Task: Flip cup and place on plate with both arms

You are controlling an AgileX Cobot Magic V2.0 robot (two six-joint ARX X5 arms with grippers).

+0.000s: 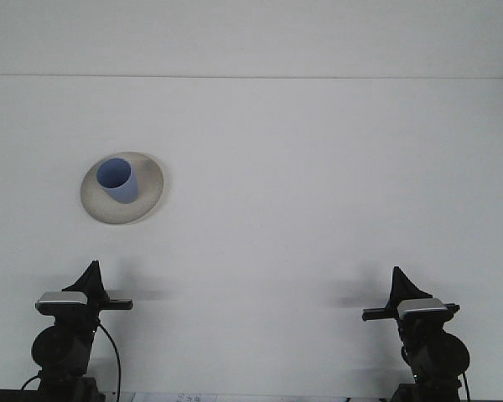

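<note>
Both tools are sitting low at the near edge of the white bench, the left tool and right tool holding nothing; both are shut. The blue cup is standing mouth-up on the plate, far left.

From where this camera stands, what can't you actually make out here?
All in the front view:
- Both arms: bases cut off by the bottom edge.
- Blue cup on the plate: its base is hidden by its own wall; its inside is too small to judge.
</note>
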